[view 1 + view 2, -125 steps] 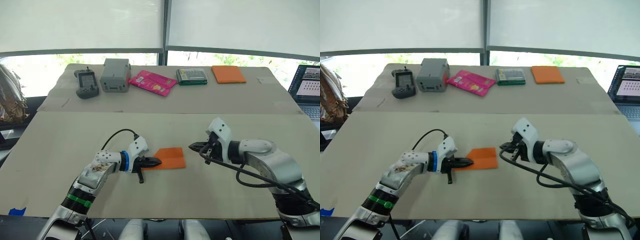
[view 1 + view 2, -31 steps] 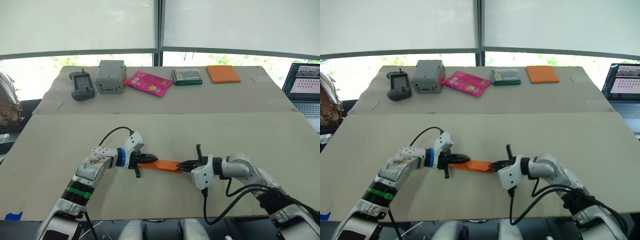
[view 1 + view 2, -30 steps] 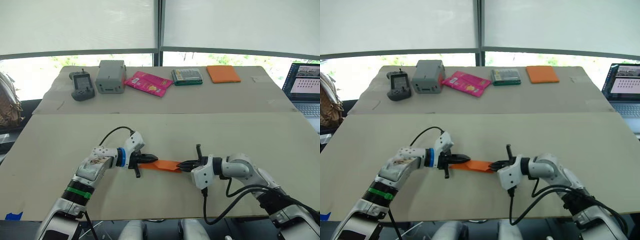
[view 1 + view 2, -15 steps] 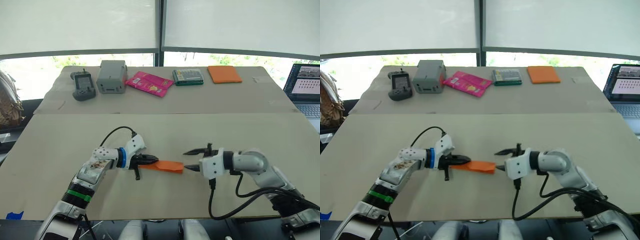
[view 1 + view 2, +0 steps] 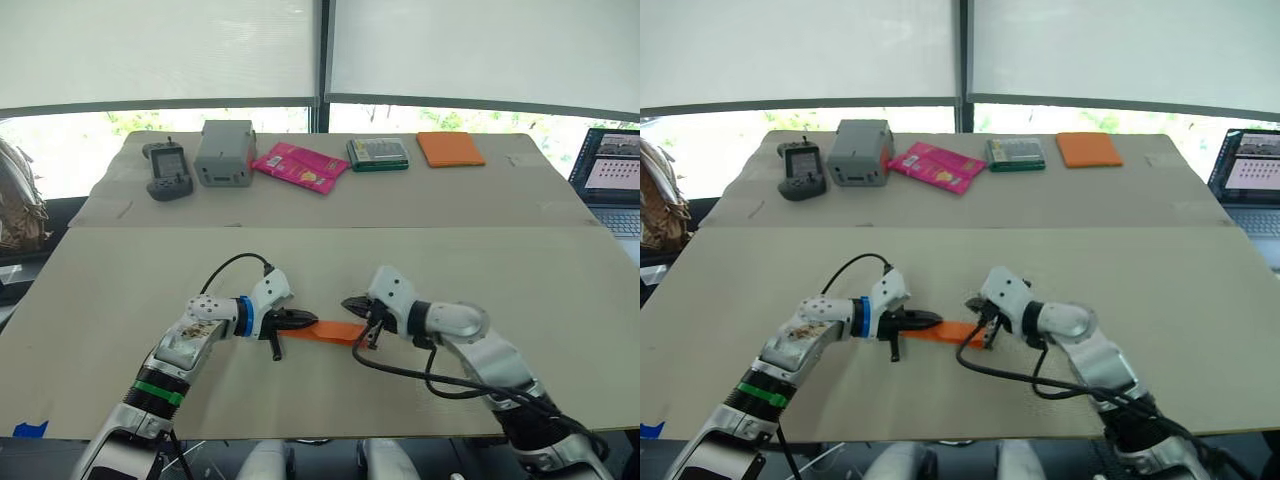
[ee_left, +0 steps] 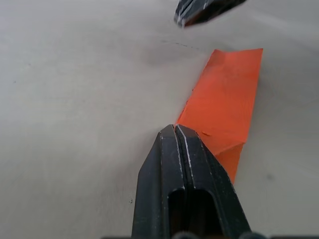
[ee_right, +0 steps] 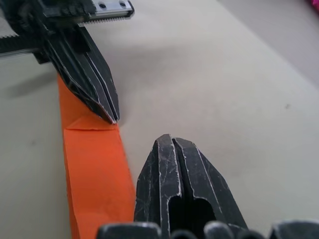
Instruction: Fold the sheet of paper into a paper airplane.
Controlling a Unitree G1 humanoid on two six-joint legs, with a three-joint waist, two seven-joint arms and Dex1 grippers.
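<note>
The sheet of paper (image 5: 336, 331) lies on the near table, folded into a narrow orange strip with a slanted crease near its left end. My left gripper (image 5: 312, 322) is shut, its tips resting on that left end at the crease (image 7: 94, 124). Over on the strip's right end, my right gripper (image 5: 348, 302) is shut and empty, its tips just off the far long edge. In the left wrist view the strip (image 6: 224, 99) runs away from the shut fingers (image 6: 175, 149), with the right gripper's tip (image 6: 199, 10) beyond it.
On the back table stand a handheld device (image 5: 168, 170), a grey box (image 5: 226, 152), a pink packet (image 5: 300, 165), a green-edged box (image 5: 378, 152) and an orange pad (image 5: 450, 148). A laptop (image 5: 605, 180) sits at the far right.
Half a second ago my right gripper stood open just right of the strip; it has since shut and swung in over the strip's right end. The left gripper has stayed put.
</note>
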